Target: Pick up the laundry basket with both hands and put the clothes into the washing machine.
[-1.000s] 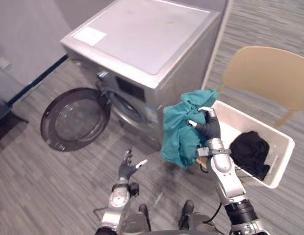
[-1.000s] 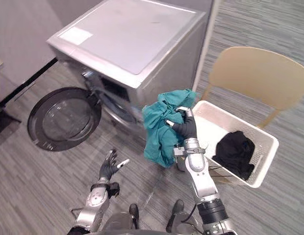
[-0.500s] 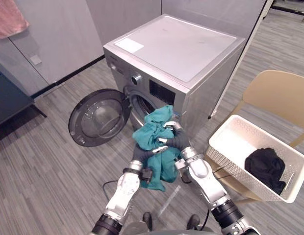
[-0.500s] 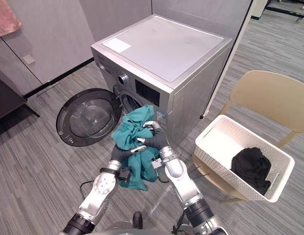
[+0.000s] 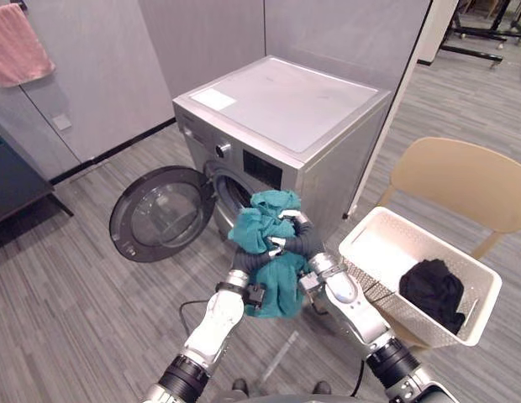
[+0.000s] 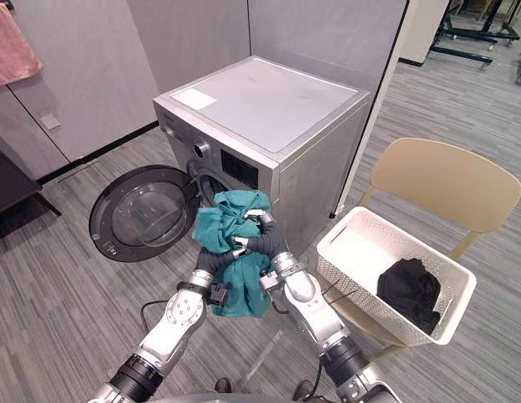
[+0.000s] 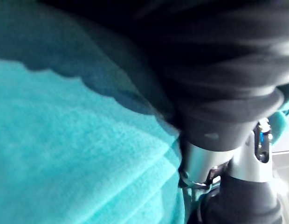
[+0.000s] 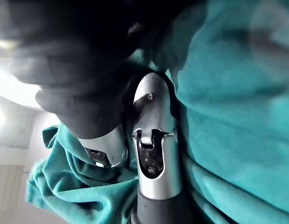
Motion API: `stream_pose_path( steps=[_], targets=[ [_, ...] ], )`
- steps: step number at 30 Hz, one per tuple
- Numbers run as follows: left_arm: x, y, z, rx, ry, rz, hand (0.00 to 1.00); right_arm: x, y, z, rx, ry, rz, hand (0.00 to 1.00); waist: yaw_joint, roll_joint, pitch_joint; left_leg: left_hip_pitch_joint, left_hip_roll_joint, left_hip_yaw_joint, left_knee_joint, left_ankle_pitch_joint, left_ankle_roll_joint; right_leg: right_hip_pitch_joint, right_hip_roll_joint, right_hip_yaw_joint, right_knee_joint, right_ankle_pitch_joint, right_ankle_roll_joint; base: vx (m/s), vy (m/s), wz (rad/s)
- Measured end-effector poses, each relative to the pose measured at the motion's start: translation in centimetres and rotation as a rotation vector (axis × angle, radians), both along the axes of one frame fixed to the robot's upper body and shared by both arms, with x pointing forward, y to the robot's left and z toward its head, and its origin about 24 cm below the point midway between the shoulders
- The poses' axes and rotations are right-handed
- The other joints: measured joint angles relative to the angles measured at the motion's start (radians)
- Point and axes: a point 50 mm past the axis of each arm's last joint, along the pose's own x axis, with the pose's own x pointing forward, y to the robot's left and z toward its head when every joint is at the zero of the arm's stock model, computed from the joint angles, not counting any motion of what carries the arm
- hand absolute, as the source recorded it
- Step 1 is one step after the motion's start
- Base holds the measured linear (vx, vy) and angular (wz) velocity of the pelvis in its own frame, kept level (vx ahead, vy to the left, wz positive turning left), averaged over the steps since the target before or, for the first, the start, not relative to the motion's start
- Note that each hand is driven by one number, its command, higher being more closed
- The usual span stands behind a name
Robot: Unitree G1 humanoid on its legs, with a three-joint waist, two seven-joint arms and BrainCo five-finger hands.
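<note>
Your left hand [image 5: 246, 259] and right hand [image 5: 301, 243] both clenched on teal cloth [image 5: 262, 228], held up between them. Cloth hangs just in front of washer [image 5: 286, 113] opening, on near side. Door [image 5: 158, 214] open, swung left. Basket [image 5: 371, 236] sits right of your hands, on chair [image 5: 458, 180], well apart from cloth. Black garment [image 5: 432, 290] lies in basket's near right end.
</note>
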Motion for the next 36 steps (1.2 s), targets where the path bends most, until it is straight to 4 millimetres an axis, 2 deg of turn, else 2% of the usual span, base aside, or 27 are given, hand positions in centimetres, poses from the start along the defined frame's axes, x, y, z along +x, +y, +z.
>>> stream_pose_path(
  steps=[9, 12, 14, 16, 17, 19, 22, 24, 25, 26, 27, 29, 30, 32, 36],
  targets=[
    [0.8, 1.2, 1.1, -0.029, -0.048, 0.062, 1.00, -0.4, -0.3, 1.4, -0.079, -0.112, -0.001, 0.00, 0.003, -0.011, -0.008, 0.005, 0.003, 0.014, -0.007, 0.002, -0.002, -0.006, 0.012, 0.015, 0.000, 0.000, -0.003, 0.01, 0.010, -0.04],
    [0.7, 1.7, 1.7, -0.046, -0.074, 0.077, 1.00, -1.2, -0.9, 2.0, -0.098, -0.164, -0.034, 0.00, 0.001, -0.011, -0.009, 0.015, 0.003, 0.024, -0.017, 0.002, -0.002, -0.006, 0.013, 0.024, 0.000, 0.000, -0.003, 0.04, 0.032, -0.09],
    [0.7, 2.2, 1.6, -0.064, -0.067, 0.116, 1.00, -1.6, -1.8, 1.8, -0.114, -0.168, -0.079, 0.00, 0.000, -0.011, -0.009, 0.016, 0.003, 0.025, -0.018, 0.002, -0.002, -0.006, 0.013, 0.026, 0.000, -0.001, -0.002, 0.05, 0.030, -0.01],
    [0.4, 3.6, 1.2, -0.090, -0.047, 0.197, 1.00, -1.9, -3.4, 1.3, -0.134, -0.162, -0.154, 0.00, -0.001, -0.011, -0.009, 0.017, 0.003, 0.026, -0.021, 0.002, -0.002, -0.006, 0.013, 0.029, 0.000, -0.002, -0.002, 0.05, 0.030, -0.01],
    [0.0, 5.0, 0.8, -0.092, -0.032, 0.257, 1.00, -2.2, -5.2, 0.6, -0.159, -0.141, -0.222, 0.00, -0.001, -0.011, -0.009, 0.019, 0.003, 0.026, -0.023, 0.002, -0.002, -0.006, 0.013, 0.030, 0.000, -0.004, -0.002, 0.04, 0.026, -0.01],
    [-0.6, 6.5, 0.3, -0.086, -0.016, 0.315, 1.00, -2.6, -7.0, -0.1, -0.191, -0.111, -0.282, 0.00, -0.001, -0.011, -0.009, 0.022, 0.003, 0.029, -0.028, 0.002, -0.002, -0.006, 0.014, 0.032, 0.000, -0.006, -0.001, 0.04, 0.028, -0.03],
    [-2.1, 9.1, -1.1, -0.072, 0.040, 0.423, 1.00, -4.0, -9.7, -2.1, -0.264, -0.029, -0.362, 0.00, -0.001, -0.011, -0.009, 0.027, 0.004, 0.034, -0.037, 0.002, -0.002, -0.007, 0.015, 0.036, 0.000, -0.009, 0.000, 0.03, 0.026, -0.04],
    [-3.0, 10.2, -1.8, -0.069, 0.071, 0.468, 1.00, -4.8, -10.9, -4.0, -0.312, 0.054, -0.396, 0.00, -0.002, -0.011, -0.009, 0.029, 0.003, 0.034, -0.041, 0.002, -0.002, -0.007, 0.015, 0.036, 0.000, -0.011, 0.001, 0.04, 0.025, 0.01],
    [-3.5, 10.6, -2.3, -0.067, 0.096, 0.482, 1.00, -5.2, -11.4, -5.7, -0.343, 0.125, -0.404, 0.00, -0.002, -0.011, -0.009, 0.030, 0.003, 0.032, -0.046, 0.002, -0.002, -0.007, 0.015, 0.033, 0.000, -0.012, 0.001, 0.03, 0.023, 0.06],
    [-3.9, 10.9, -3.0, -0.065, 0.127, 0.490, 1.00, -5.6, -12.0, -7.4, -0.381, 0.200, -0.403, 0.00, -0.002, -0.011, -0.009, 0.030, 0.003, 0.028, -0.050, 0.002, -0.002, -0.007, 0.015, 0.029, 0.000, -0.013, 0.001, 0.03, 0.023, 0.08],
    [-4.1, 11.0, -3.4, -0.063, 0.143, 0.493, 1.00, -5.8, -12.2, -8.1, -0.398, 0.232, -0.401, 0.00, -0.002, -0.011, -0.009, 0.029, 0.003, 0.025, -0.051, 0.002, -0.002, -0.007, 0.015, 0.026, 0.000, -0.014, 0.002, 0.03, 0.023, 0.11],
    [-4.8, 11.5, -5.2, -0.050, 0.227, 0.501, 1.00, -7.0, -12.8, -11.1, -0.442, 0.371, -0.402, 0.00, -0.001, -0.012, -0.008, 0.020, 0.002, 0.012, -0.051, 0.003, -0.003, -0.010, 0.014, 0.013, 0.000, -0.021, 0.006, 0.03, 0.020, 0.16],
    [-5.0, 11.6, -5.7, -0.046, 0.252, 0.505, 1.00, -7.3, -13.0, -11.8, -0.452, 0.406, -0.401, 0.00, -0.002, -0.012, -0.008, 0.015, 0.002, 0.005, -0.051, 0.003, -0.003, -0.010, 0.014, 0.005, 0.000, -0.025, 0.008, 0.05, 0.014, 0.31],
    [-5.9, 11.9, -7.8, -0.033, 0.355, 0.515, 1.00, -8.8, -13.7, -14.4, -0.495, 0.549, -0.404, 0.00, -0.003, -0.015, -0.004, -0.005, 0.000, -0.029, -0.053, 0.011, -0.006, -0.010, 0.012, -0.033, 0.001, -0.030, 0.007, 0.04, 0.006, 0.43],
    [-6.3, 11.7, -9.3, -0.031, 0.437, 0.521, 1.00, -9.9, -14.7, -17.0, -0.514, 0.710, -0.454, 0.00, -0.005, -0.023, 0.022, -0.100, -0.018, -0.118, -0.027, 0.044, 0.002, -0.033, -0.014, -0.162, 0.020, -0.055, 0.014, 0.03, 0.002, 1.04]
  ],
)
